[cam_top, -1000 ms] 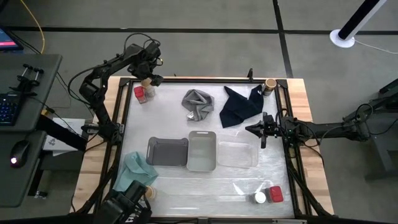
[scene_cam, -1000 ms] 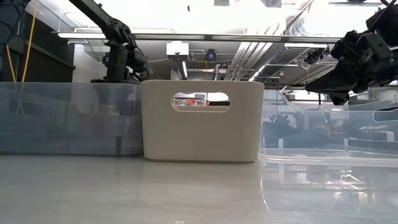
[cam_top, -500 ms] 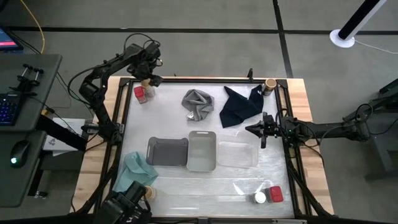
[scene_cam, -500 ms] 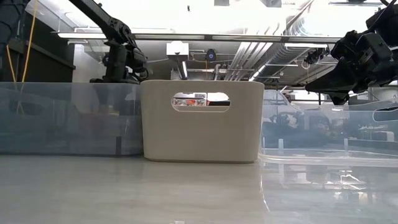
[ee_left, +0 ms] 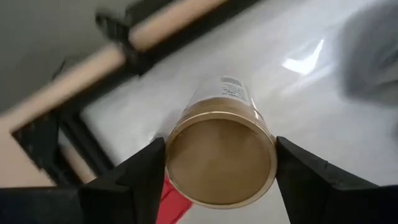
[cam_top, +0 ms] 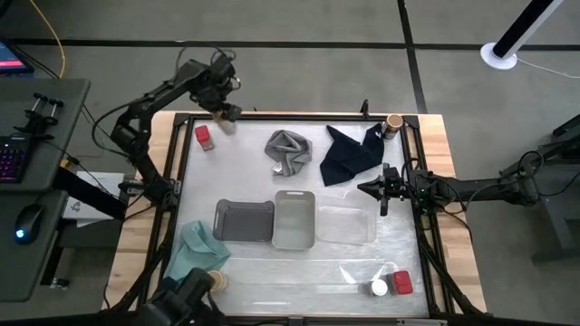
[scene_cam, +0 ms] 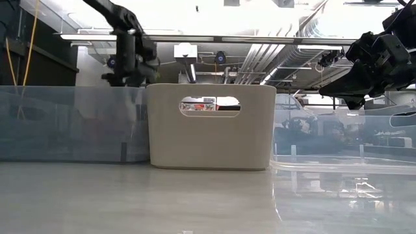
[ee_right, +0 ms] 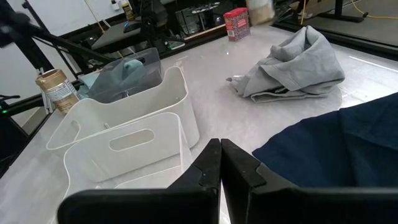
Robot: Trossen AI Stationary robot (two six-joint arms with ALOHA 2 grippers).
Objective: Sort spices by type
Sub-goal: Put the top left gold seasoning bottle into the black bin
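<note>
My left gripper (cam_top: 220, 109) hovers over the table's far left corner, shut on a round spice jar with a tan-brown top (ee_left: 221, 158). A red squarish jar (cam_top: 204, 136) stands on the table below it. Another tan-topped jar (cam_top: 393, 122) stands at the far right corner, and one more (cam_top: 217, 281) by the teal cloth at the near left. A white-topped jar (cam_top: 380, 288) and a red jar (cam_top: 401, 282) stand together at the near right. My right gripper (cam_top: 364, 188) waits shut at the table's right side, above the navy cloth's edge. My left gripper pinches the round jar between its two fingers (ee_left: 134, 177), which sit on opposite sides of the jar just at its tan lid's rim (ee_left: 172, 155). The fingers come from above, pointing down. The jar hangs upright below them, clear of the table.
A dark grey tray (cam_top: 244, 220), an off-white tray (cam_top: 294, 219) and a clear tray (cam_top: 345, 225) stand side by side mid-table. A grey cloth (cam_top: 288, 151) and a navy cloth (cam_top: 349, 154) lie at the far side, a teal cloth (cam_top: 198, 252) at the near left.
My left gripper has risen and drawn slightly toward the far edge with the tan-topped jar. The jar stood on the table beside the red jar and now hangs clear of it. The red jar has stayed put.
</note>
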